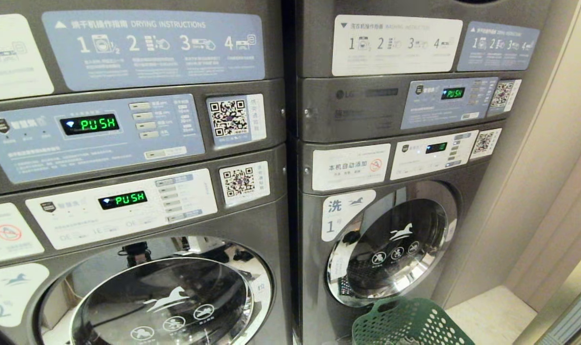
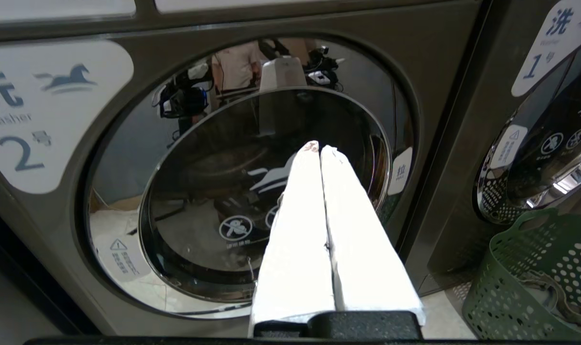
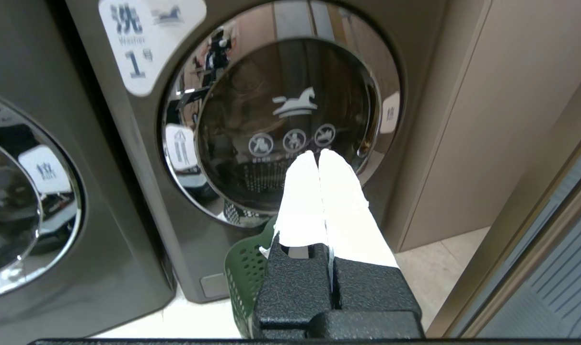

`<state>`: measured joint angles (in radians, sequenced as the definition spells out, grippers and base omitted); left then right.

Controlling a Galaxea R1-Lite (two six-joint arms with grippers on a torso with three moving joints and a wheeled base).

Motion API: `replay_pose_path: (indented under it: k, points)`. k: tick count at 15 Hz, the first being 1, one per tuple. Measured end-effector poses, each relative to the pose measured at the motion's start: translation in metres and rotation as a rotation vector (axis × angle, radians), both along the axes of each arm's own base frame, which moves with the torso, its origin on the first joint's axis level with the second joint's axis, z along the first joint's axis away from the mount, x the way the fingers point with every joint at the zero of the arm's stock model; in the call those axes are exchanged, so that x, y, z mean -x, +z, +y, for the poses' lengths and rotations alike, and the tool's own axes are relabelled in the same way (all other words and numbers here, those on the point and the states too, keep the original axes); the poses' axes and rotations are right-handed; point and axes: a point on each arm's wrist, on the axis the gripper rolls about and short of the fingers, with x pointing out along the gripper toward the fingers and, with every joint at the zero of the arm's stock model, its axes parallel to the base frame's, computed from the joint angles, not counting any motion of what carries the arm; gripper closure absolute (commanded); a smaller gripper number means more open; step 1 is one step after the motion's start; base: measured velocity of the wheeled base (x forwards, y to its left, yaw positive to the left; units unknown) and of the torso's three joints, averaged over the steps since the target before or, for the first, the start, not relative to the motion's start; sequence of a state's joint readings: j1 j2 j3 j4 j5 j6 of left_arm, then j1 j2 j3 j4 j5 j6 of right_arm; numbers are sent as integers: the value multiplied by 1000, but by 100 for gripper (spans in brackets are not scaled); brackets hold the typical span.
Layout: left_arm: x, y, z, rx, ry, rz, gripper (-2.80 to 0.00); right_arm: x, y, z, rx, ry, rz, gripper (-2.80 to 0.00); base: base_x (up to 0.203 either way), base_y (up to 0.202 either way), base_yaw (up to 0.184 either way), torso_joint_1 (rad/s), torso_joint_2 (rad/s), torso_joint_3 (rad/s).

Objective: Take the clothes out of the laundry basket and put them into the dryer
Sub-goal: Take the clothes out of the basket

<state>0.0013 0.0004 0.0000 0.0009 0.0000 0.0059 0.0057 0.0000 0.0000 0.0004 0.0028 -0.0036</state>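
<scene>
Left gripper (image 2: 319,148) fingers pressed together, nothing held; right gripper (image 3: 318,153) likewise. Green laundry basket (image 3: 245,273) seen just below right fingers, before closed door (image 3: 290,115). Clothes (image 2: 549,290) judged soft, light, easily bunched; best pinched at raised fold.

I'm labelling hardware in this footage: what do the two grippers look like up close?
Both look alike. The left gripper has two long tapering fingers wrapped in white material, rising from a black textured base. The right gripper has the same white-wrapped fingers on black pebbled mounts. A reddish-brown smudge marks the left gripper's tip. No cables show.
</scene>
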Motion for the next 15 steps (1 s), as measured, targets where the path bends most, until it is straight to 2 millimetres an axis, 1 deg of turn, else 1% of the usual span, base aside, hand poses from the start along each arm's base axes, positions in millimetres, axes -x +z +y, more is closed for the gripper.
replay_pose_path:
  k: [7, 15]
  points:
    - [0, 0, 0, 0, 0, -1, 0, 0, 0, 0, -6, 1, 0, 0, 0, 0, 0, -168, 489, 312]
    - [0, 0, 0, -5, 0, 2, 0, 0, 0, 0, -6, 1, 0, 0, 0, 0, 0, -108, 458, 343]
